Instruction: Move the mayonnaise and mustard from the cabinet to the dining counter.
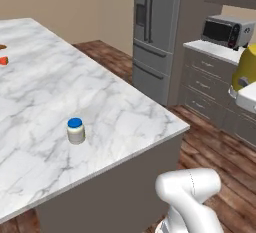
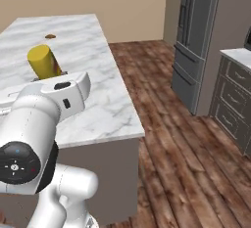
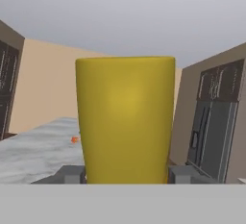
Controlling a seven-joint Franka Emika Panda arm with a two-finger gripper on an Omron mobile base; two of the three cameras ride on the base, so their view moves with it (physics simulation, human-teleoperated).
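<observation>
While mayonnaise (image 1: 75, 130) already stands on dining counter (image 1: 130, 122), half done; mustard (image 3: 126, 119) pinched between gripper (image 3: 127, 174) jaws, carried but not yet above the slab, left to set down.

The long white marble dining counter (image 1: 115, 112) is lying wide open nearly everywhere. A small white jar with a blue lid (image 1: 75, 130) is standing alone near its front edge, blocking that spot.
</observation>
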